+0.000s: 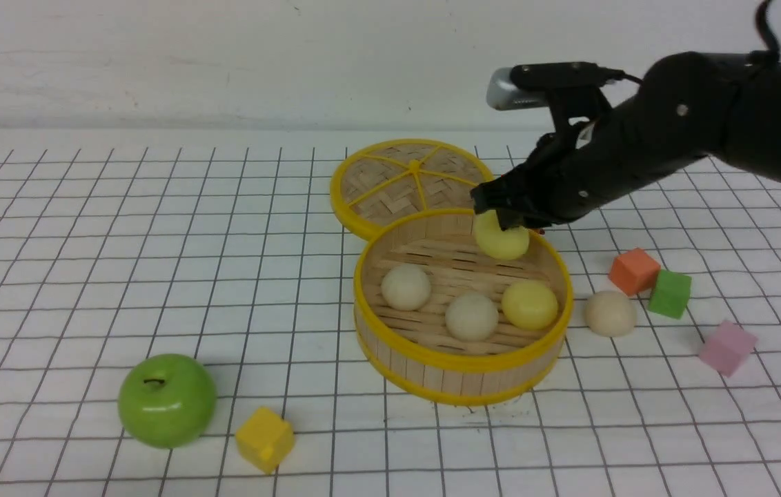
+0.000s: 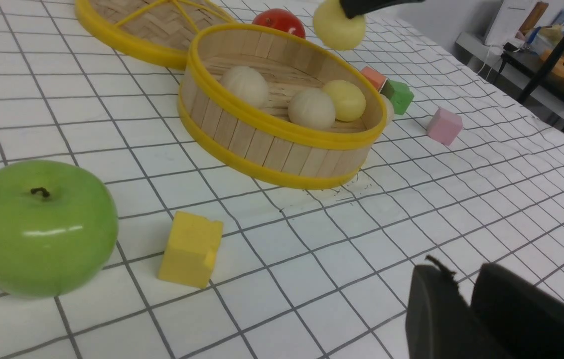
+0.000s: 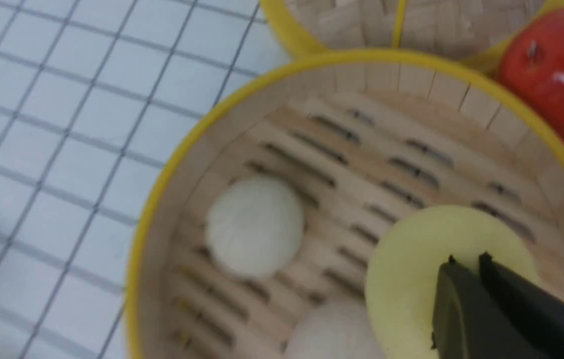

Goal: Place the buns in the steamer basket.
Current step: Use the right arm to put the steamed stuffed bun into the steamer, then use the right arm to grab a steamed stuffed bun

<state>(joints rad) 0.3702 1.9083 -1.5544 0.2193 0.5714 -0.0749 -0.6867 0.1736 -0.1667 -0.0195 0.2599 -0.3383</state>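
Right gripper (image 1: 501, 219) clenched on pale yellow dome-shaped bun (image 1: 505, 243), centre-right of frame, over far rim of round bamboo-slat steamer basket (image 1: 463, 364). Step: placing. Next: lower onto bare slats, release. Smooth cream-white bun (image 1: 610, 313) right of basket still out.

A white, matt, cloth-like sheet printed with a dark grid covers the bench (image 1: 87, 276) and lies in soft ripples. The steamer basket (image 1: 463, 369) is made of pale, dull, unvarnished-looking wood slats between smooth, plastic-looking yellow rims. The lid (image 1: 390, 186) at its 11 o'clock is woven from similar dull strips. The cream bun (image 1: 610, 313) at the basket's 3 o'clock and the pale yellow bun (image 1: 501, 241) pinched in the matt black jaws of the right gripper (image 1: 499, 215) both look smooth and matt. The green apple (image 1: 167, 400) at 8 o'clock and the red fruit (image 3: 556, 75) are glossy, with bright highlights. The yellow cube (image 1: 265, 438) is matt and foam-like, with one edge nicked.
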